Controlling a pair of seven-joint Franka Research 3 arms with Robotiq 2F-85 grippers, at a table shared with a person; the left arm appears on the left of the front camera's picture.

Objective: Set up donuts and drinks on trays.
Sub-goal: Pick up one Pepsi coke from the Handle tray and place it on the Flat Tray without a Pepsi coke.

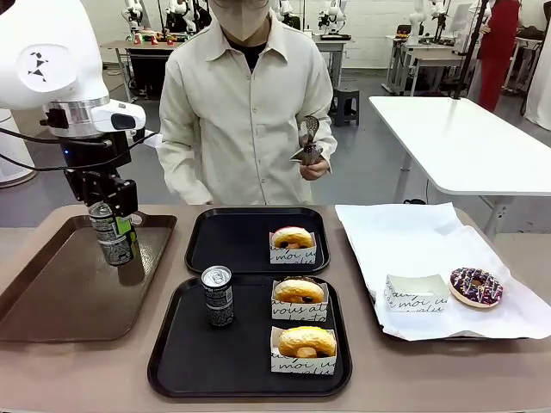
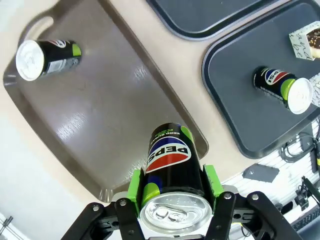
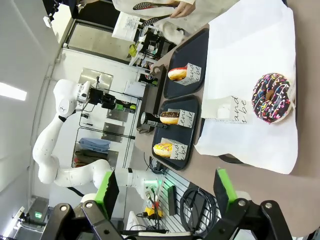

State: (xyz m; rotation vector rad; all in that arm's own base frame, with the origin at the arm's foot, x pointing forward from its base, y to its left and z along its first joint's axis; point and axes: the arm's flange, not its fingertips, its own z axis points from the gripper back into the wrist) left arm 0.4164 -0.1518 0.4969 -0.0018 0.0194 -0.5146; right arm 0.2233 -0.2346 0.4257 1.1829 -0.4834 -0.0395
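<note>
My left gripper is shut on a dark drink can, held upright over the right part of the brown tray. In the left wrist view the green pads clamp that can on both sides. A second can stands at the brown tray's far end. A third can stands on the near black tray beside two glazed donuts in paper holders. The far black tray holds one donut. My right gripper is open, high above the table.
A purple-sprinkled donut and an empty paper holder lie on white paper at the right. Across the table a person holds tongs at chest height.
</note>
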